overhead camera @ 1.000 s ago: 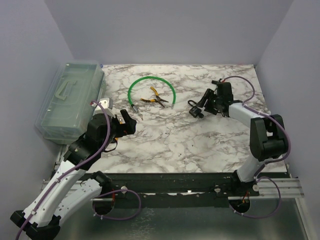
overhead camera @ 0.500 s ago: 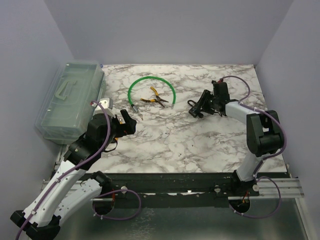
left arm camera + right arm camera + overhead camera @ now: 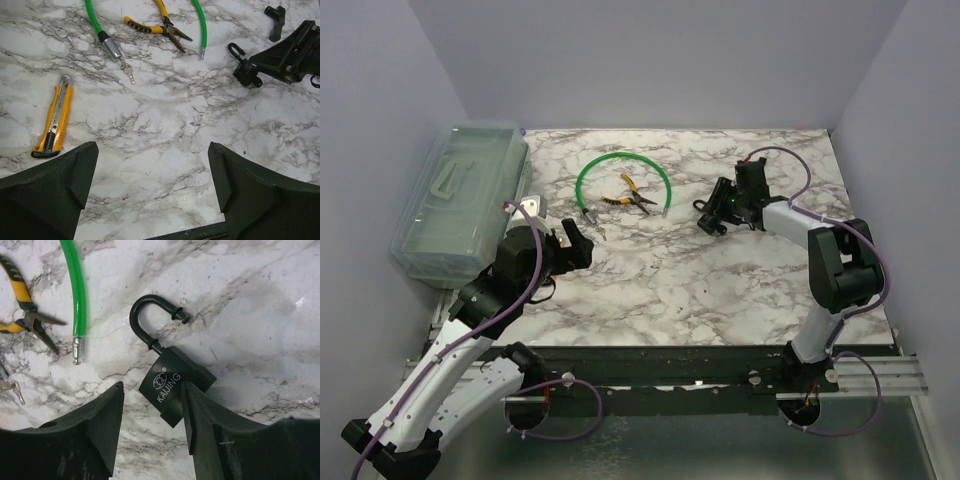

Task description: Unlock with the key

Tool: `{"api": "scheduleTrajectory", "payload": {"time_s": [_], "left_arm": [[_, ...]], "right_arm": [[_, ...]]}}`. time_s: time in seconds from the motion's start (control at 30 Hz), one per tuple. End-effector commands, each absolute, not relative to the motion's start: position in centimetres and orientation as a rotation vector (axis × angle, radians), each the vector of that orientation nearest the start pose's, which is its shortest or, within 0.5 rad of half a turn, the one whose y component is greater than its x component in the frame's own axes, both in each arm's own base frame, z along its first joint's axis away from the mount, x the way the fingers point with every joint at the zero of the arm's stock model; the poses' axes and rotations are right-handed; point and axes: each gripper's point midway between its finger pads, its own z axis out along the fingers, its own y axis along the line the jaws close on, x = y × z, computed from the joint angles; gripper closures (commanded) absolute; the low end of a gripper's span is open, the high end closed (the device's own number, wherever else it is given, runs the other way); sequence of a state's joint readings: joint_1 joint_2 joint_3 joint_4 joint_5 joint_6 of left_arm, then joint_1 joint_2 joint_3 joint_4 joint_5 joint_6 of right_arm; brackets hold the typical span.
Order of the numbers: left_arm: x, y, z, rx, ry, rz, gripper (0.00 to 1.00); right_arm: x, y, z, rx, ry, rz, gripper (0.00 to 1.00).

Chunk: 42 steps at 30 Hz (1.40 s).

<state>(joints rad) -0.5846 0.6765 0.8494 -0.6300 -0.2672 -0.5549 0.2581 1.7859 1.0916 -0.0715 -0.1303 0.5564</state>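
The black padlock (image 3: 172, 382) lies flat on the marble, and one end of its shackle (image 3: 145, 307) is free of the body. My right gripper (image 3: 152, 422) is half open. Its right finger (image 3: 200, 425) is against the lock body and its left finger is apart from it. In the top view the padlock (image 3: 708, 220) lies just left of the right gripper (image 3: 723, 208). The tiny silvery key (image 3: 129, 75) lies by the metal end of the green cable (image 3: 111, 49); it also shows in the top view (image 3: 599, 233). My left gripper (image 3: 152, 185) is open and empty, well short of the key.
Yellow-handled pliers (image 3: 628, 197) lie inside the green cable loop (image 3: 620, 158). A yellow utility knife (image 3: 52, 122) lies left of the left gripper. A small black part (image 3: 275, 21) lies at the far right. A clear plastic box (image 3: 460, 200) stands along the left edge.
My right gripper has moved left and toward the back, closing in on the padlock. The left arm has not moved.
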Motion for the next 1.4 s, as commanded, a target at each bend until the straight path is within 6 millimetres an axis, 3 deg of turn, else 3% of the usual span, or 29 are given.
{"api": "scheduleTrajectory", "payload": {"time_s": [0.0, 0.17, 0.3, 0.47, 0.7, 0.87, 1.07, 1.37], "left_arm": [[22.7, -11.6, 23.6, -0.131, 2.031, -0.428, 0.01], [22.7, -11.6, 23.6, -0.129, 2.031, -0.430, 0.01], [22.7, -11.6, 23.6, -0.128, 2.031, -0.431, 0.01], [22.7, -11.7, 23.7, -0.127, 2.030, -0.433, 0.01], [22.7, -11.6, 23.7, -0.129, 2.028, -0.433, 0.01], [22.6, -11.7, 24.0, -0.129, 2.020, -0.444, 0.01], [22.6, -11.8, 24.3, -0.120, 2.013, -0.452, 0.01], [23.9, -11.6, 25.9, -0.049, 1.960, -0.382, 0.01]], "right_arm": [[43.7, 14.7, 5.1, 0.326, 2.391, 0.447, 0.45], [43.4, 14.8, 3.8, 0.333, 2.423, 0.448, 0.45], [43.6, 15.0, 5.1, 0.312, 2.397, 0.472, 0.45], [44.1, 16.3, 9.6, 0.220, 2.301, 0.569, 0.42], [43.4, 18.8, 17.8, 0.050, 2.114, 0.689, 0.14], [41.4, 19.7, 22.6, -0.041, 1.985, 0.739, 0.00], [37.1, 19.6, 27.4, -0.114, 1.806, 0.819, 0.00], [30.7, 18.0, 29.0, -0.069, 1.686, 0.911, 0.00]]}}
